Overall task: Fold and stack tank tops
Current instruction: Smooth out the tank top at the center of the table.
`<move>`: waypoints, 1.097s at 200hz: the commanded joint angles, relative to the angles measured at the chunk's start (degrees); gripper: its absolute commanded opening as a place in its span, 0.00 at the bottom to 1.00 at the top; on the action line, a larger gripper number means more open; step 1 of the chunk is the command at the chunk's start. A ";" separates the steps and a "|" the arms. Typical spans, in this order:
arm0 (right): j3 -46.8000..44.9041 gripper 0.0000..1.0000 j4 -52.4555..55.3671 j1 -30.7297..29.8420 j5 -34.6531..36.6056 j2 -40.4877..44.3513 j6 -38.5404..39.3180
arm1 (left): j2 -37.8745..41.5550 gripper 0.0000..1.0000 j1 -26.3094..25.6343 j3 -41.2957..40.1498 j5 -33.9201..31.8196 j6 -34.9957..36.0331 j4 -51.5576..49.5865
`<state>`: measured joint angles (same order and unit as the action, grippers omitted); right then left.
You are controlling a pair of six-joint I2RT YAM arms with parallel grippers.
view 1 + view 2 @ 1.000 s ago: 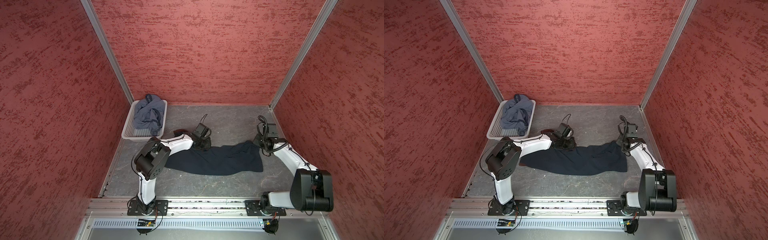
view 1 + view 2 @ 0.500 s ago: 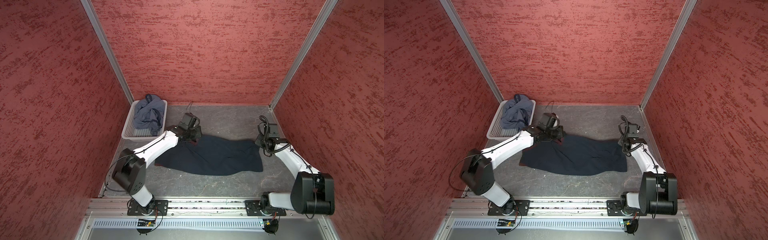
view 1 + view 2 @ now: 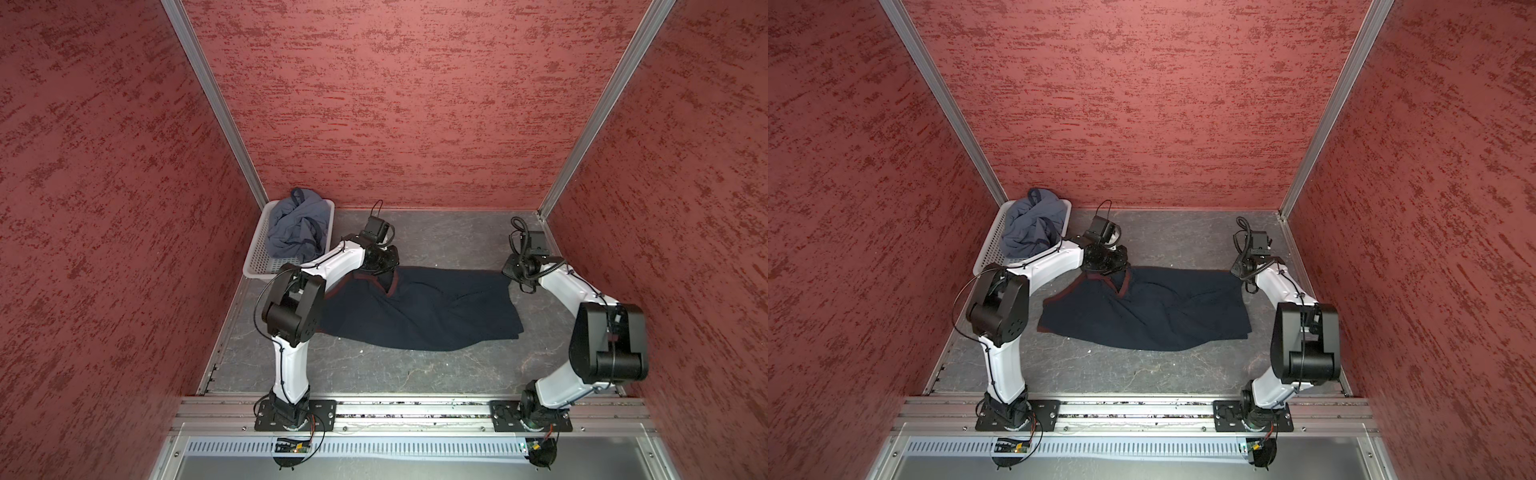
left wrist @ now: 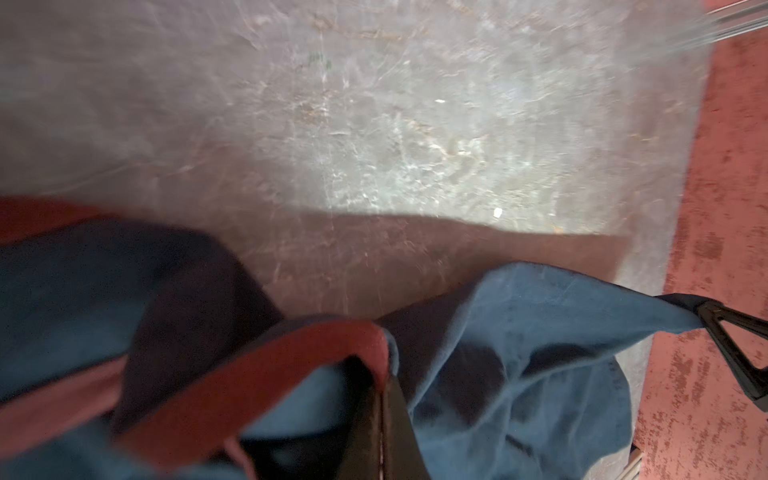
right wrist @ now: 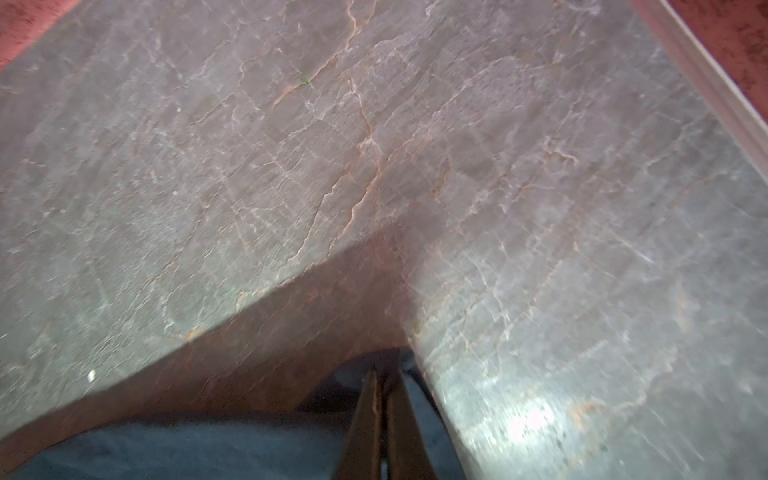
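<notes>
Navy top (image 3: 419, 316) clamped by left pincer (image 4: 380, 374) and right pincer (image 5: 382, 372); basket (image 3: 257, 257) holds grey top (image 3: 297, 232).

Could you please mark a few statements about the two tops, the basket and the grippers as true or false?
1. The grey top lies bunched in the basket. True.
2. The navy top is folded into a neat square. False: it lies spread out and wrinkled on the table.
3. The left gripper is shut on the navy top's maroon trim. True.
4. The right gripper hangs open over the basket. False: it is shut on the navy top's other end.
</notes>
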<state>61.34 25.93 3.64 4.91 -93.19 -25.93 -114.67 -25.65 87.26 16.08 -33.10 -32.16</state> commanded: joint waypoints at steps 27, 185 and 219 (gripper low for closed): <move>4.45 0.00 -1.71 1.34 1.78 -5.17 -0.17 | -4.77 0.00 2.11 7.41 0.18 1.41 -0.77; -3.61 0.45 -7.90 3.82 -5.11 -1.37 -1.42 | -4.61 0.51 1.46 5.27 -1.49 6.93 -3.33; -4.05 0.44 -7.88 3.90 -4.76 -1.17 -1.31 | -7.66 0.47 1.33 7.41 -2.89 7.41 -3.97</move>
<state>57.39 19.66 7.22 1.04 -95.46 -26.57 -119.22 -24.21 93.12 15.27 -27.07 -35.59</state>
